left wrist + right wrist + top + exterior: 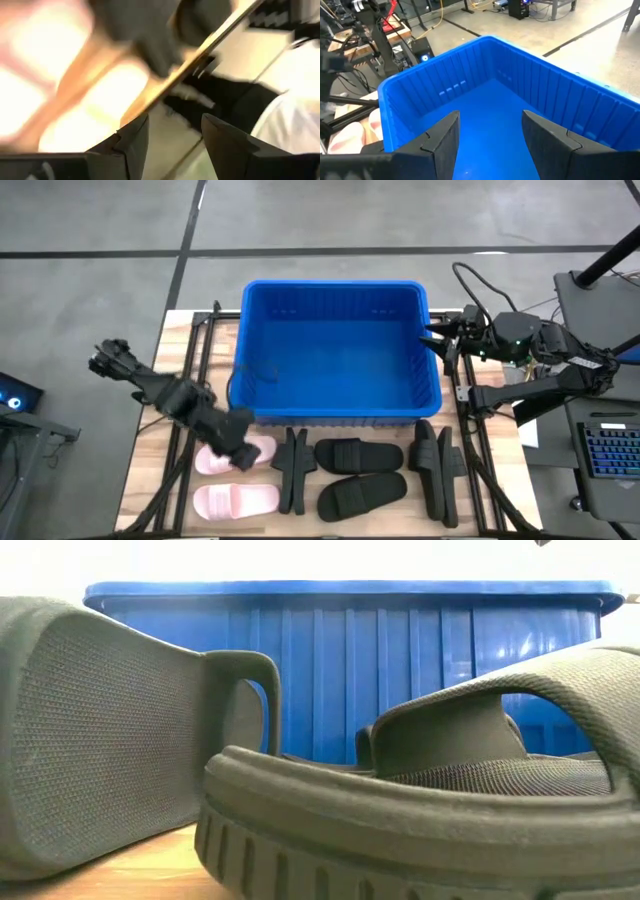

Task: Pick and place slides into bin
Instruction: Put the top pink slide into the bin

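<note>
Black slides [420, 810] wait; we should settle our partly open left gripper [240, 453] squarely over the pink slide [228, 452] beneath before closing.

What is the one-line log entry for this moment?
bin empty | left pincer open at pink slide | right pincer open at bin rim

Left arm reaches diagonally across the table's left side toward the front, left gripper [238, 452] high above the near end, fingers [132, 142] spread apart with a clear gap. Right arm folded at the right side, right gripper [432, 338] pointing left, fingers [442, 135] partly open.
</note>
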